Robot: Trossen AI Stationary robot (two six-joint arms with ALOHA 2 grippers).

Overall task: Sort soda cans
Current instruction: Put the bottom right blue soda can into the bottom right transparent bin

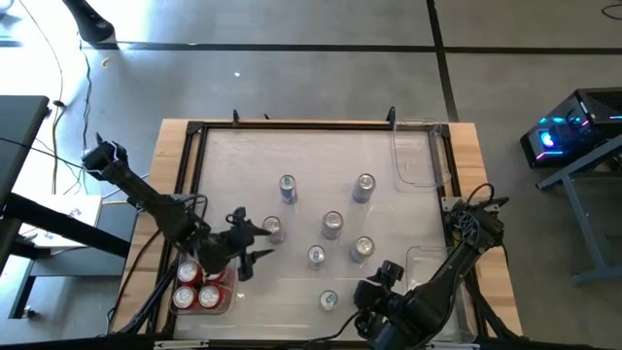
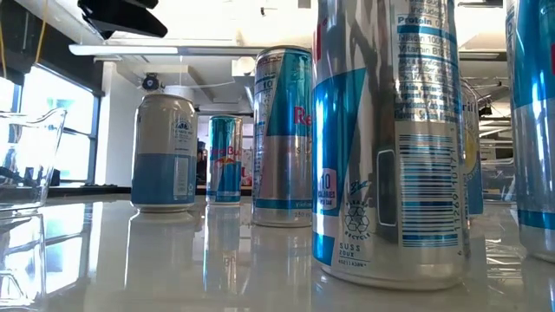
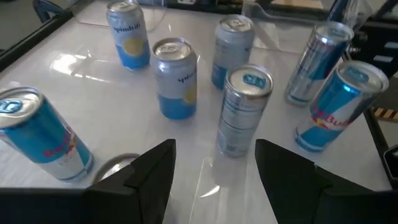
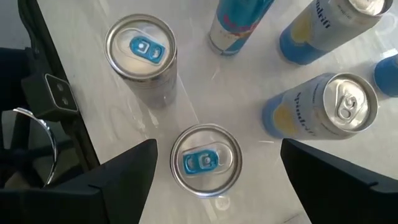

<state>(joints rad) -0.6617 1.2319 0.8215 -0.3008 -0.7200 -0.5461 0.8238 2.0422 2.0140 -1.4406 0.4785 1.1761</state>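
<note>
High view, table [image 1: 457, 156]: a dark frame runs along its edges; wide free surface lies between the far edge and the cans.
Clear bins: one [image 1: 416, 156] at the far right corner, one [image 1: 206, 289] at the near left holding four red cans [image 1: 197, 289].
Standing cans [image 1: 332, 225]: eight, spread in the middle, well apart.
Left gripper [image 1: 255, 243]: fingers partly spread, holding nothing, just beside one can [image 1: 272, 227].
Right gripper [image 4: 211, 171]: jaws wide, above a blue-tab can [image 4: 205, 160] near the front edge.
Low view: can labels, side on.
</note>
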